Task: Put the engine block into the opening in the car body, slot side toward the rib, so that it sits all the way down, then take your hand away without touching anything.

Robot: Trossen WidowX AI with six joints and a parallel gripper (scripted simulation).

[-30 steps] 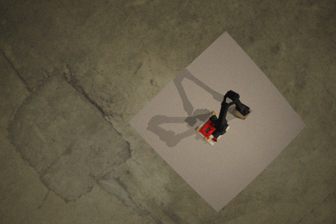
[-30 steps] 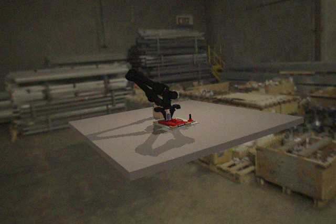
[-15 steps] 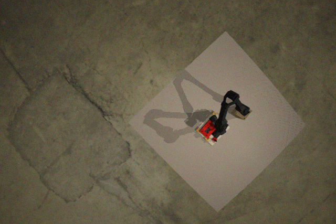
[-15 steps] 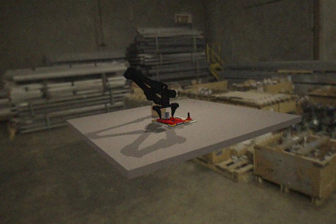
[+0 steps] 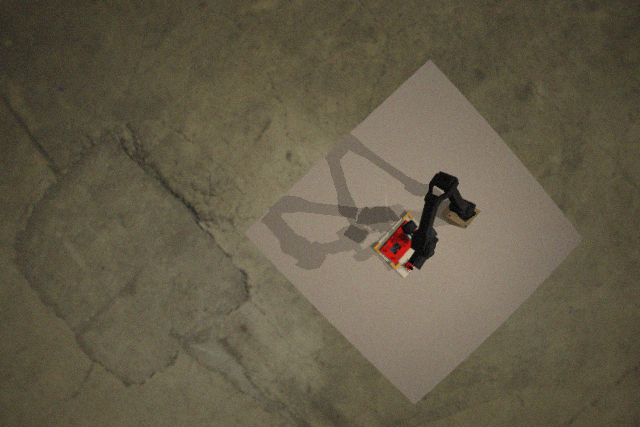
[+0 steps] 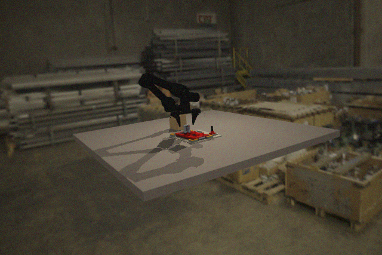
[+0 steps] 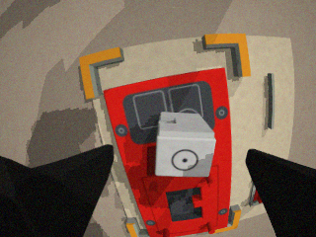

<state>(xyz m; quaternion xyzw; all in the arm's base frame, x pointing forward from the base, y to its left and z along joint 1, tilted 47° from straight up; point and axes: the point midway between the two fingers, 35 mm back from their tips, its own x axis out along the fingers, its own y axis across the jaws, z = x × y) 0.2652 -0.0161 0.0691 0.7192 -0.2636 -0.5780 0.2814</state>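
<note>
The grey engine block (image 7: 185,155) (image 6: 186,129) stands upright over the red car body (image 7: 223,153) (image 5: 387,252), between the dark windows and the opening. It is not in the opening (image 7: 179,208) (image 5: 395,248), which shows dark and uncovered in the wrist view. The notch in the block's top edge faces the windows; a red rib juts in from the opening's right side in that view. The block's base is partly hidden, so its exact contact is unclear. My gripper (image 7: 183,155) (image 6: 186,123) is wide open, with a finger on either side of the block, touching neither side.
The car body lies on a cream base plate (image 7: 257,54) with orange corner brackets (image 7: 244,49) and a thin dark slot (image 7: 270,101). A red piece with a black upright knob (image 6: 212,129) stands at the plate's edge. A tan wooden block (image 5: 461,219) (image 6: 174,123) is behind.
</note>
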